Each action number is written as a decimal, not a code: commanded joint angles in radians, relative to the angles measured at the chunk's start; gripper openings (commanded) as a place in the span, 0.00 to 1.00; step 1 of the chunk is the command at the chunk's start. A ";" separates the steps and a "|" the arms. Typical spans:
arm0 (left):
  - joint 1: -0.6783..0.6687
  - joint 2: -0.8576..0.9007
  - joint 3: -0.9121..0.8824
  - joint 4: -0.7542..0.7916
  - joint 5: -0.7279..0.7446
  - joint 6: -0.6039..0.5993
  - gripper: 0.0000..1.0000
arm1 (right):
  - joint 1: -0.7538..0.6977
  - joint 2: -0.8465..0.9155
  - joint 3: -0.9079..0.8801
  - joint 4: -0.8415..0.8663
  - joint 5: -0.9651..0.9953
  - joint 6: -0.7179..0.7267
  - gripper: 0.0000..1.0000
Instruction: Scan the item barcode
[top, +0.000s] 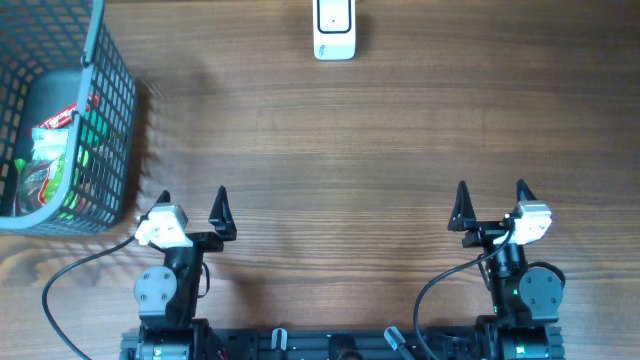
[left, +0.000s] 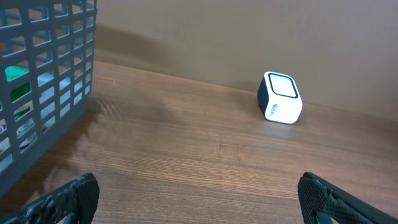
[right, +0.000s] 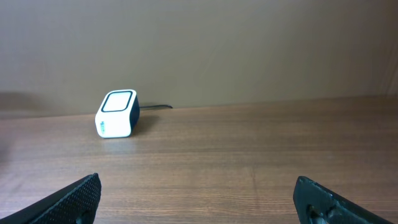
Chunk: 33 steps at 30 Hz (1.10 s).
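A white barcode scanner (top: 334, 30) with a dark window stands at the far edge of the table; it also shows in the left wrist view (left: 280, 98) and the right wrist view (right: 117, 113). Packaged items (top: 52, 150) in green, red and clear wrap lie inside the grey plastic basket (top: 108, 80) at the far left. My left gripper (top: 192, 199) sits open near the front edge, nothing between its fingers. My right gripper (top: 491, 193) is open too, at the front right, holding nothing.
The basket wall (left: 46, 93) rises close on the left in the left wrist view. A dark cable (right: 155, 107) runs from the scanner's back. Bare wooden tabletop (top: 340, 150) lies between the grippers and the scanner.
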 joint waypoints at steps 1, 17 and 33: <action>0.005 0.064 0.075 -0.037 0.032 0.011 1.00 | -0.003 0.007 -0.001 0.004 -0.016 0.014 1.00; 0.005 0.121 0.075 -0.006 0.032 0.011 1.00 | -0.003 0.007 -0.001 0.004 -0.016 0.015 1.00; 0.005 0.121 0.075 -0.007 0.032 0.011 1.00 | -0.003 0.007 -0.001 0.004 -0.016 0.015 1.00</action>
